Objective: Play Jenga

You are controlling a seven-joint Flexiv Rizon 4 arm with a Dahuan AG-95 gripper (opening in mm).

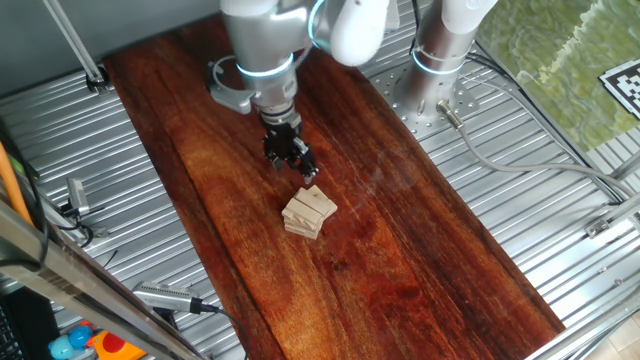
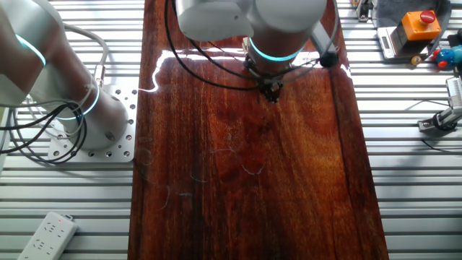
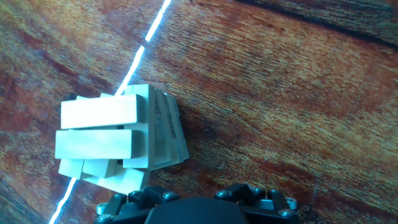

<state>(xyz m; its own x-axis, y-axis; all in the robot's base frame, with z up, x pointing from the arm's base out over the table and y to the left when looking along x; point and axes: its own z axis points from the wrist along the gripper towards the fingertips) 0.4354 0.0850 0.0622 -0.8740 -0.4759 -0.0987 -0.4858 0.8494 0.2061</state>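
Note:
The Jenga stack (image 1: 310, 212) is a small pile of pale wooden blocks in crossed layers on the dark wood board (image 1: 400, 250). In the hand view the Jenga stack (image 3: 118, 140) sits at the left, with two top blocks lying side by side and lower blocks skewed. My gripper (image 1: 306, 172) hangs just above and behind the stack, a little apart from its top. Its fingers are spread wide open and hold nothing. In the other fixed view the gripper (image 2: 273, 94) points down at the board and the arm hides the stack.
The board lies on a ribbed metal table (image 1: 560, 200). The arm's base (image 1: 440, 70) stands at the back right with cables. A power strip (image 2: 47, 235) and an orange box with a red button (image 2: 419, 25) lie off the board.

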